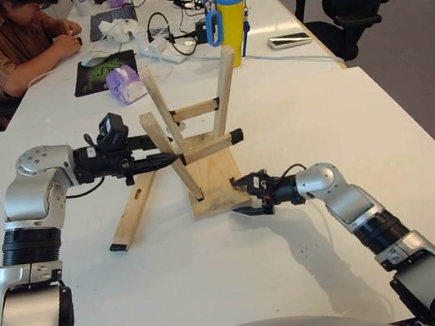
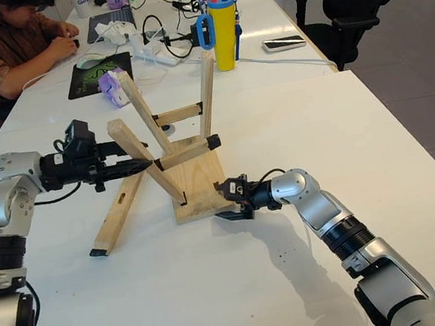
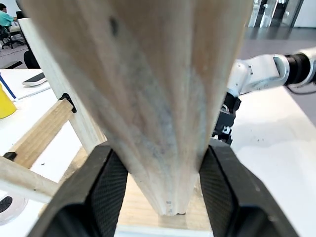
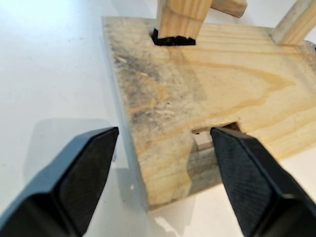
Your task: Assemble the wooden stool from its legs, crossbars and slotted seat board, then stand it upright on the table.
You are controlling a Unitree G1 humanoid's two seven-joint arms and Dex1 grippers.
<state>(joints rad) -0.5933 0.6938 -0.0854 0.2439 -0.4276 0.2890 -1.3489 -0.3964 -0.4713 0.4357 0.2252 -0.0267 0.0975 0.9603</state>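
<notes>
White counter [image 1: 219,278], half-built stool [image 1: 202,145] upside down, well in from its edges.
Left jaws clamp one slanting leg [image 3: 148,98]; right jaws gape astride the seat board [image 4: 197,79] corner, slot [image 4: 202,137] half hidden behind one.

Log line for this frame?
left gripper shut on leg | right gripper open at seat board edge | loose leg on table

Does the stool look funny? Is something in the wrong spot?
Yes. One leg lies loose on the table instead of in the seat board. A slot in the board, by the open right gripper, is empty. The left gripper clamps a tilted leg.
</notes>
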